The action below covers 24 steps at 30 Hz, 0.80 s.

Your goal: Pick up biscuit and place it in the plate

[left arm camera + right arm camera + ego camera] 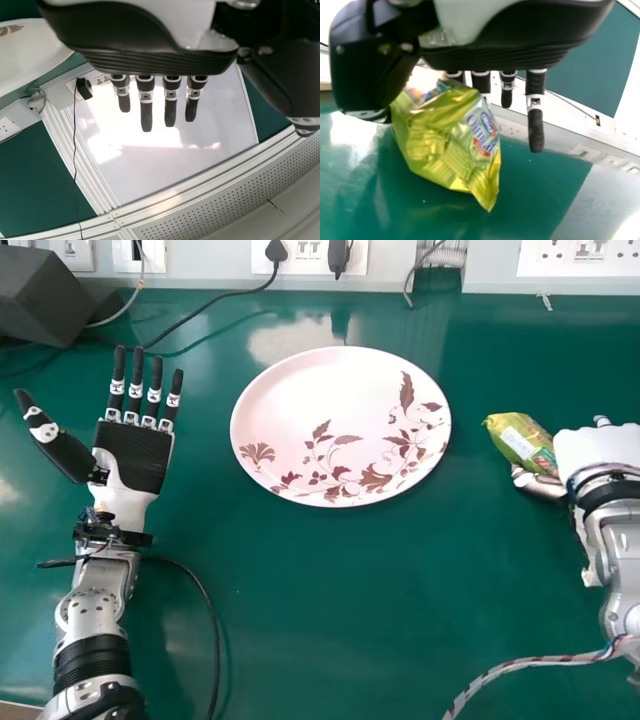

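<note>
The biscuit [522, 443], a yellow-green packet, is to the right of the pink floral plate [340, 425], apart from it. My right hand [598, 452] is at the packet's right side, its thumb against the lower edge. In the right wrist view the biscuit [452, 145] is pinched between the thumb side and the nearer fingers of my right hand [536, 127], which partly hide behind it; the outer fingers are straighter. To the plate's left, my left hand [135, 455] is raised above the table with fingers spread, and holds nothing. The left wrist view has my left hand [146, 115] with straight fingers.
A dark box [45, 295] stands at the back left of the green table [330, 610]. Black cables run from the wall sockets [310, 255] along the back. One cable [215, 640] lies beside my left forearm, and a braided cable [520, 665] hangs near my right arm.
</note>
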### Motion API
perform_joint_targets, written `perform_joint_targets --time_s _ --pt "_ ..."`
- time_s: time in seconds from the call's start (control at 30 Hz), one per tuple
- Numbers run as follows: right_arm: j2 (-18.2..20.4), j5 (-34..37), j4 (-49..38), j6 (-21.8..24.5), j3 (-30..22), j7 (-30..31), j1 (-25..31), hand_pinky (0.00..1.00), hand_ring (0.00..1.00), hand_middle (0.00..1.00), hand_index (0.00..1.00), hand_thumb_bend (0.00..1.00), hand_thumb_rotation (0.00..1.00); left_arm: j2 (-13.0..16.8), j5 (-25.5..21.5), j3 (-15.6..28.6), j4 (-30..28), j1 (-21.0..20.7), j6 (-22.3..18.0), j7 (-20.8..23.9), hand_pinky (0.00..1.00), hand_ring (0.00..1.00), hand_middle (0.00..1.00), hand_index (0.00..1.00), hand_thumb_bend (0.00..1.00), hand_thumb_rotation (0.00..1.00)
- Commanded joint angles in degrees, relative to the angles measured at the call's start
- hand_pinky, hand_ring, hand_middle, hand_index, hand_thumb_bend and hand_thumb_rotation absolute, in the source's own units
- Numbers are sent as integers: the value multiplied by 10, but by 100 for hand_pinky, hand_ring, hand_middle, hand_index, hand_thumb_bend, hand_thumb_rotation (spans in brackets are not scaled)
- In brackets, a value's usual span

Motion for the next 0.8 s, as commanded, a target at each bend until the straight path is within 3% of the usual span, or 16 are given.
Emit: perform_joint_targets --time_s 0.0,0.43,0.53,0.77 --pt "-6 8 -1 -3 -2 5 15 36 44 53 61 50 0 -21 -5 6 31 37 10 -3 100 86 94 95 100 37" --pt "-3 9 -40 6 -20 58 11 37 44 53 61 50 0 -18 -12 4 31 39 22 -4 100 88 95 96 100 37" --pt "-4 10 -48 5 -24 69 11 36 41 49 55 50 0 -16 -11 5 35 37 19 -3 100 88 95 96 100 37" --pt "-12 10 -66 -2 -33 99 10 37 41 49 55 50 0 -12 -8 5 46 31 14 -6 98 88 95 95 100 37"
